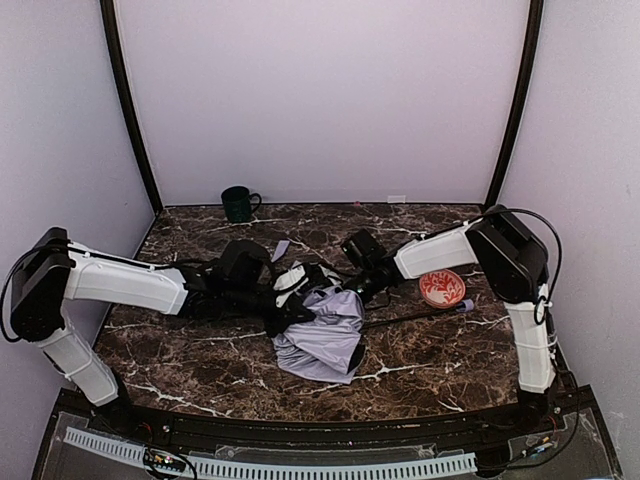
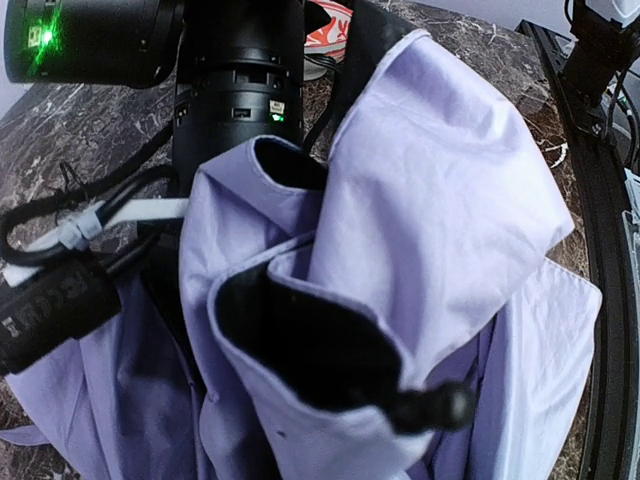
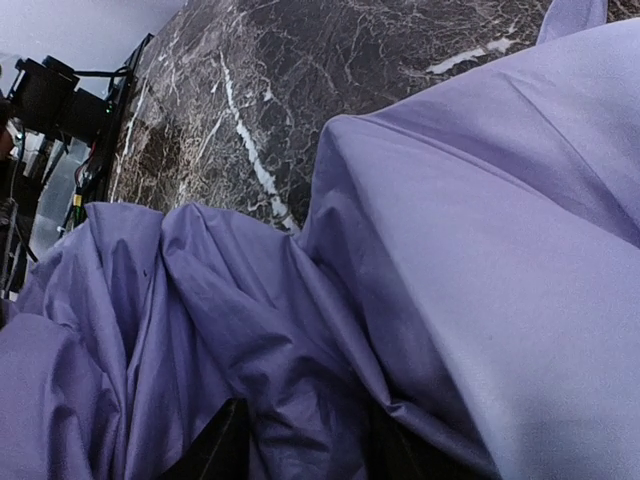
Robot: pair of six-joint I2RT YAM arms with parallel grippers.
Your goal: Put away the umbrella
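Left gripper [image 1: 292, 296] buried in umbrella [image 1: 322, 342] fabric, jaws hidden, can't tell grip. Right gripper [image 1: 358, 290] at canopy's far edge, fingers mostly covered, can't tell either. Umbrella mid-table: crumpled smooth lavender cloth, black lining in folds, thin black shaft [image 1: 410, 318] running right, near red-patterned bowl [image 1: 442, 288]. Dark veined marble table [image 1: 200, 350].
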